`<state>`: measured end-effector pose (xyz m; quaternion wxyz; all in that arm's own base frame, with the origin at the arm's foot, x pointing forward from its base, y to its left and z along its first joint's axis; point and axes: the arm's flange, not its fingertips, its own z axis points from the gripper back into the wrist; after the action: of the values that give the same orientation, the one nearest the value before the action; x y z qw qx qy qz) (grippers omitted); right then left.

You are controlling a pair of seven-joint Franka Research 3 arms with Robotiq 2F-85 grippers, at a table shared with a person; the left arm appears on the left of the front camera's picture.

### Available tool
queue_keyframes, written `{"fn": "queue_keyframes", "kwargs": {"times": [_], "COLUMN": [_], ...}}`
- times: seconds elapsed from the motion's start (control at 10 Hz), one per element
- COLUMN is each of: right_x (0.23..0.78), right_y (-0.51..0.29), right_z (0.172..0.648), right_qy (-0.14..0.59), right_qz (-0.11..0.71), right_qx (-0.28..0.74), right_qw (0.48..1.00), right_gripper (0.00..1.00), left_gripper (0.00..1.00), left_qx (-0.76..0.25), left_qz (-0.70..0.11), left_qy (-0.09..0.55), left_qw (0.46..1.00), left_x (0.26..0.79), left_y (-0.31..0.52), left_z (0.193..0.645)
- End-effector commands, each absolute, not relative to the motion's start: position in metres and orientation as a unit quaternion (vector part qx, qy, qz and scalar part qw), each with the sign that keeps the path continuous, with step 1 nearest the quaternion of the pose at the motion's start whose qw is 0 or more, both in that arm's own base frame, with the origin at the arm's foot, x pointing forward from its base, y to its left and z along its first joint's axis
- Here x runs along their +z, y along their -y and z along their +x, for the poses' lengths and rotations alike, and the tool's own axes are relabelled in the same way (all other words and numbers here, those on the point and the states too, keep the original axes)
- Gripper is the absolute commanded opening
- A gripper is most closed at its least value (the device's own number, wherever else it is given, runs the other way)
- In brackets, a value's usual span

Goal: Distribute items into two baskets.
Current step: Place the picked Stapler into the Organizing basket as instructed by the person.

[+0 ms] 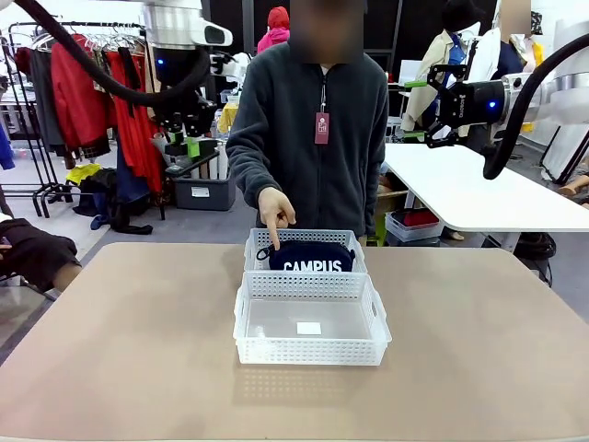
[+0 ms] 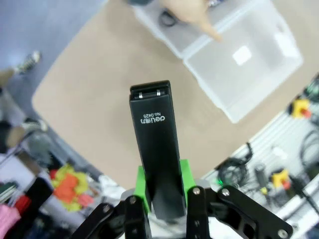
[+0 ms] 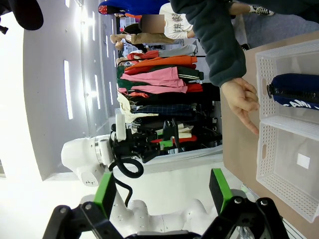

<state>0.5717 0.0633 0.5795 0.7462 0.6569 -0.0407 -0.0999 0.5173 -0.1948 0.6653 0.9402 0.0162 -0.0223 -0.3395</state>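
Baskets sit touching, mid-table: far basket (image 1: 305, 241) w/ the navy pouch (image 1: 311, 256) inside, near basket (image 1: 311, 322) holding just a white label (image 1: 309, 328) on its bottom. Person's hand (image 1: 275, 210) points one finger down at the far basket's left edge, by the pouch. Left gripper (image 2: 160, 191) is raised well above the table's left side, pads clenched on the black stapler (image 2: 155, 144), which sticks out lengthwise between them. Right gripper (image 3: 162, 186) is up off the table's right edge, fingers spread apart w/ nothing between. In front view the stapler shows as a dark long shape sticking out of the gripper.
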Motion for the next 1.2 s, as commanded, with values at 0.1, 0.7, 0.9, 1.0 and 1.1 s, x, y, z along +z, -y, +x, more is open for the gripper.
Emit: {"fn": "queue_keyframes", "kwargs": {"times": [0.1,0.7,0.9,1.0,1.1], "right_x": [0.583,0.583,0.583,0.583,0.583], "right_y": [-0.065,-0.065,-0.065,-0.065,-0.065], "right_z": [0.571,0.571,0.571,0.571,0.571], "right_qy": [0.041,0.041,0.041,0.041,0.041], "right_qz": [0.657,0.657,0.657,0.657,0.657], "right_qx": [-0.105,-0.105,-0.105,-0.105,-0.105], "right_qw": [0.746,0.746,0.746,0.746,0.746], "right_gripper": [1.0,1.0,1.0,1.0,1.0], "left_gripper": [0.0,0.0,0.0,0.0,0.0], "left_qx": [-0.48,-0.622,-0.617,-0.617,-0.617], "left_qz": [-0.012,-0.02,-0.012,-0.012,-0.012], "left_qy": [0.014,0.018,0.014,0.014,0.014], "left_qw": [0.877,0.783,0.787,0.787,0.787], "left_x": [0.666,0.657,0.651,0.651,0.651], "left_y": [0.218,0.269,0.273,0.273,0.273], "left_z": [0.515,0.503,0.499,0.499,0.499]}}
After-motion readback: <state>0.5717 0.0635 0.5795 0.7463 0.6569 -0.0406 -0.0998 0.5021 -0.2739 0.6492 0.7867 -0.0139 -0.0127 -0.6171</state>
